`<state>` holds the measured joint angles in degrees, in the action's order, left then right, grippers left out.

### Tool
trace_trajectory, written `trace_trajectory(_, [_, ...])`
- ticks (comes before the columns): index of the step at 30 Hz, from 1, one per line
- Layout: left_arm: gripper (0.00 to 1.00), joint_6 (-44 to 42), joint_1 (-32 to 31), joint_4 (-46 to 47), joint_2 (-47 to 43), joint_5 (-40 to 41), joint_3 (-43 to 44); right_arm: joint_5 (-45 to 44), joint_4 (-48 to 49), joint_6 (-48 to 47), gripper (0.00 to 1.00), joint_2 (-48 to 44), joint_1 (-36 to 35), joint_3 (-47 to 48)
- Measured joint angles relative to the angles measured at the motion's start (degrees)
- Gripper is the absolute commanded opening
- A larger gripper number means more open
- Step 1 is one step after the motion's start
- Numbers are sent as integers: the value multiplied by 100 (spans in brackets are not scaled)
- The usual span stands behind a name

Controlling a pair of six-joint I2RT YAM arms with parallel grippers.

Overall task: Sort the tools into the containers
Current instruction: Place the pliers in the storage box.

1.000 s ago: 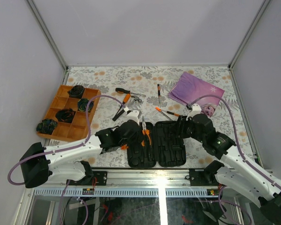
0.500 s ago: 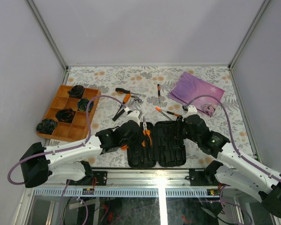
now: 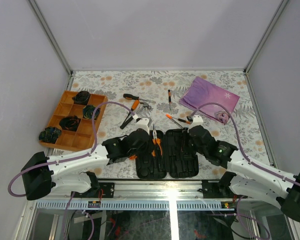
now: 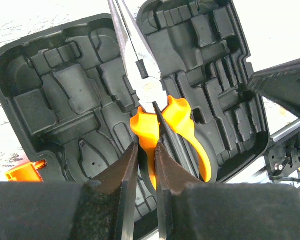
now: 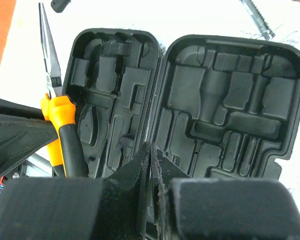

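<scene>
Orange-handled pliers (image 4: 146,90) hang over the open black case (image 4: 60,90), pinched by one handle in the left claw (image 4: 145,150), so they may swivel and miss their slot, or knock the right claw (image 5: 150,150), closed on nothing above the same case.

I read this as a robotics lab cell: plain white panels (image 3: 155,35) on aluminium posts (image 3: 51,37) box in the desk (image 3: 115,82), the left arm (image 3: 75,162) and right arm (image 3: 262,172) are bolted to an extruded rail (image 3: 155,187), with loose wiring (image 3: 115,227) hanging beneath it
</scene>
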<state>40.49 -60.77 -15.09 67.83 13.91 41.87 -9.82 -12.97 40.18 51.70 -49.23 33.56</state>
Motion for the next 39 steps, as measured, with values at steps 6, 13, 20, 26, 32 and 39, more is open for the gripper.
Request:
trace_trajectory(6, [0,0,0,4,-13,7,0,-173,127,120,7,297,-326,0])
trace_trajectory(13, [0,28,0,17,-68,7,0,-289,433,286,7,863,-767,101])
trace_trajectory(20, [0,81,0,-48,-66,59,0,-348,793,385,8,1567,-1296,487])
trace_trajectory(26, [0,79,0,-258,-48,146,-7,-380,988,457,8,1895,-1390,518])
trace_trajectory(32, [0,81,-13,-214,-48,160,-11,-544,885,466,14,1816,-1427,520])
trace_trajectory(39, [0,85,-63,7,-116,162,-13,-1176,332,461,21,1259,-1502,601])
